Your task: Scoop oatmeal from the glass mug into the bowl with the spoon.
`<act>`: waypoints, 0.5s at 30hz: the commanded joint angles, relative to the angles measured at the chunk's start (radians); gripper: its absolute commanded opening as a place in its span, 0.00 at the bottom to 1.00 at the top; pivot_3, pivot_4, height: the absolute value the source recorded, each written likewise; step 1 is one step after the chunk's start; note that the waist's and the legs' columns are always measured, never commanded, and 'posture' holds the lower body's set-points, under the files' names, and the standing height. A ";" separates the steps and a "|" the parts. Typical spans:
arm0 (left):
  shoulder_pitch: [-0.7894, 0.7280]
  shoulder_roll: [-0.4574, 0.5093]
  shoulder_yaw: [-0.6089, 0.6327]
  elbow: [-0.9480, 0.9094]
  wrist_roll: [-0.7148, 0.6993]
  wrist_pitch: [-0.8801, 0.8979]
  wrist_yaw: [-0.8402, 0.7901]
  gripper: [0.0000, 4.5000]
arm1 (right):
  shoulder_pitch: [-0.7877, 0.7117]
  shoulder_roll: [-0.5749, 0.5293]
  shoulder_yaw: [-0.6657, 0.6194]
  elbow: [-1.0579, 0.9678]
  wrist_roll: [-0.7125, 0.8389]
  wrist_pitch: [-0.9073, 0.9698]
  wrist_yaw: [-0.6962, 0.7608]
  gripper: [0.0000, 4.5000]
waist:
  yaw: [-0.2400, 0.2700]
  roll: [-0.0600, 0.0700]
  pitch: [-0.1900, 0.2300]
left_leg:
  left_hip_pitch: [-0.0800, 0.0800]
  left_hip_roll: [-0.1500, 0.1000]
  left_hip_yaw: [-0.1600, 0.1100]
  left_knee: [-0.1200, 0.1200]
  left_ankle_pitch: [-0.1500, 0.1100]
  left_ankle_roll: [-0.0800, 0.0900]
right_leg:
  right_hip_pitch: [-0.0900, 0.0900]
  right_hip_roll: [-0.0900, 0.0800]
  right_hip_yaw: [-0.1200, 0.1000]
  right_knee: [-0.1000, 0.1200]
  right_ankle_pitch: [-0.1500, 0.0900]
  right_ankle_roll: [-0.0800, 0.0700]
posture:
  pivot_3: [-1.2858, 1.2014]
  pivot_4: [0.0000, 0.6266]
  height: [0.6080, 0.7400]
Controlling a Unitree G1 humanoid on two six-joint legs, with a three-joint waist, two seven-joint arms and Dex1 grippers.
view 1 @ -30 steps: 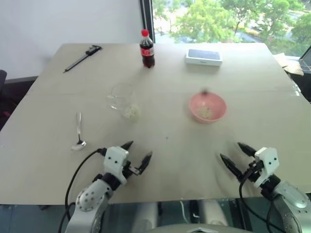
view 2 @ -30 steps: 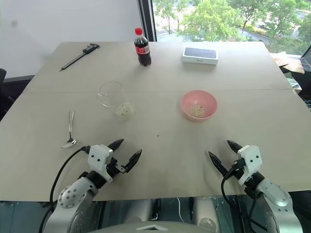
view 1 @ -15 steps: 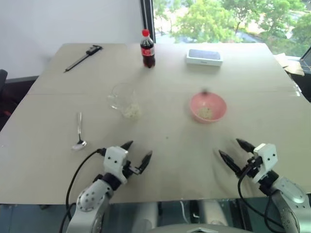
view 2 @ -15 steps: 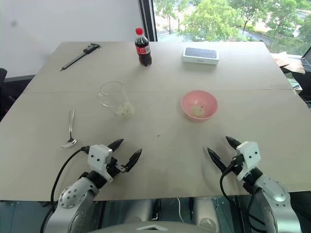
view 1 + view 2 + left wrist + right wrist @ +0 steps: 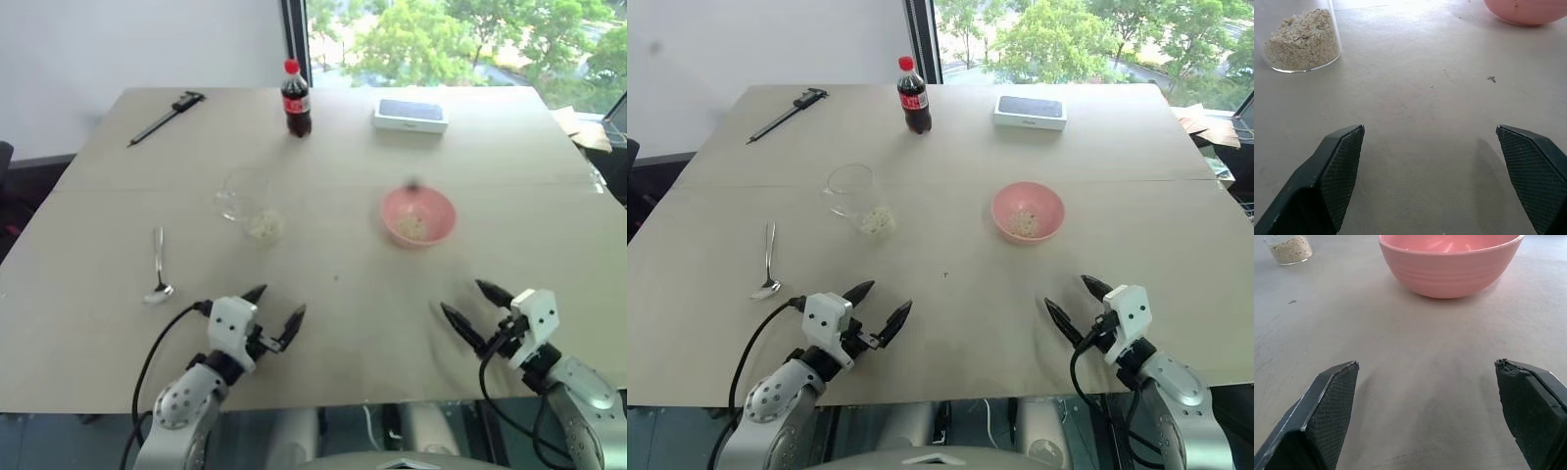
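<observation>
Beige bench by a window, both arms low at the near edge. Spoon (image 5: 768,262) lies flat at far left, untouched; left tool (image 5: 878,306) released, empty, just right of it. Glass mug (image 5: 857,197) with oatmeal (image 5: 1301,39) in its bottom stands mid-left, pink bowl (image 5: 1027,212) mid-right (a few flakes already inside). Right tool (image 5: 1076,305) also spread wide, holding nothing, near the bowl. Step: nothing picked up yet; next likely calls for left tool to reach the spoon handle and pinch it

In the left wrist view the glass mug (image 5: 1300,34) is cut off above its oatmeal (image 5: 1302,40); the bowl (image 5: 1528,11) shows only its underside; in the eye views the caliper's (image 5: 784,113) markings are too small to read.
</observation>
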 commanded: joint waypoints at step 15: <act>0.057 -0.036 0.084 -0.162 -0.091 0.055 0.074 1.00 | -0.121 -0.043 0.083 -0.038 0.045 0.051 0.105 1.00 | -0.001 -0.001 0.001 | 0.000 0.000 0.000 0.000 0.000 0.000 | 0.000 0.000 0.000 0.000 0.000 0.000 | 0.52 0.24 1.00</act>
